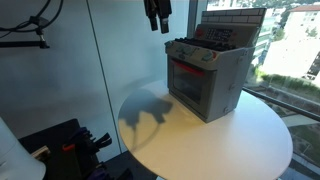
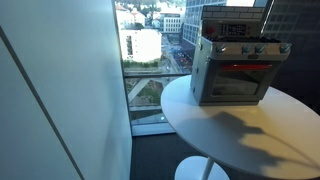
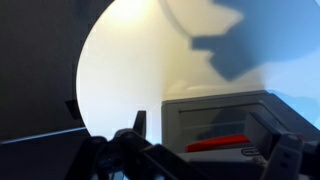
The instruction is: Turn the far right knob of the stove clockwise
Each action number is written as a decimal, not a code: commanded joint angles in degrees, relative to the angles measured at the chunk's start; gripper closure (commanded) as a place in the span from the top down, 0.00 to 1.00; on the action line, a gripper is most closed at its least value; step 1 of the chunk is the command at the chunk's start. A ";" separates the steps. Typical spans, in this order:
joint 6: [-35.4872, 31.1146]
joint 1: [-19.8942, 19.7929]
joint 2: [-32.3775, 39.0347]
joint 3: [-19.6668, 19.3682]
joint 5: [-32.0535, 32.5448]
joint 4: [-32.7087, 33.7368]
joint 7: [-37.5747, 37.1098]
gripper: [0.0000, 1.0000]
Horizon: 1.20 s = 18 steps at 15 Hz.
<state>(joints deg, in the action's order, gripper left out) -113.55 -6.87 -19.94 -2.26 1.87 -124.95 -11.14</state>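
Note:
The stove (image 1: 205, 78) is a small grey toy oven with a red-trimmed window door, standing at the far side of the round white table (image 1: 230, 140). It shows in both exterior views (image 2: 235, 70). A row of tiny pale knobs runs along its front top. The far right knob (image 2: 281, 48) is at the right end of that row, and in an exterior view (image 1: 212, 57) it is clearly visible. My gripper (image 1: 157, 20) hangs high above the table, up and to the side of the stove, open and empty. In the wrist view the gripper (image 3: 212, 130) frames the stove's window (image 3: 215, 120) below.
A floor-to-ceiling window with a city view (image 2: 150, 50) is right behind the table. A white wall panel (image 2: 60, 90) stands beside it. Dark equipment with cables (image 1: 70, 145) sits low near the table's edge. The arm's shadow (image 1: 150, 110) falls on the tabletop.

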 commanded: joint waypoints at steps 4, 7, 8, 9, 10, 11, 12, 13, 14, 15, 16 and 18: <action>-9.74 -0.39 6.38 -0.20 -0.16 4.93 -5.51 1.00; -13.65 -0.63 8.61 -0.61 -0.52 5.84 -8.03 1.00; -15.08 -0.81 9.27 -0.70 -0.44 6.08 -9.23 1.00; -16.35 -0.96 9.95 -0.82 -0.65 6.30 -10.73 1.00; -17.49 -1.08 10.57 -0.96 -0.93 6.50 -12.14 1.00; -18.62 -1.27 11.17 -1.04 -0.92 6.64 -13.97 1.00; -19.74 -1.42 11.70 -1.15 -0.87 6.70 -15.91 1.00; -20.60 -1.59 12.21 -1.22 -0.81 6.77 -17.96 1.00; -21.07 -1.62 12.62 -1.32 -0.93 6.86 -19.53 1.00; -21.76 -1.73 12.96 -1.26 -0.46 6.67 -21.40 1.00; -22.29 -1.79 13.18 -1.22 -0.25 6.51 -22.89 1.00; -22.70 -1.64 13.49 -1.16 0.07 6.27 -25.27 1.00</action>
<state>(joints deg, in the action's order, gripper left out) -135.89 -8.33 -7.48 -3.54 1.72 -119.91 -32.73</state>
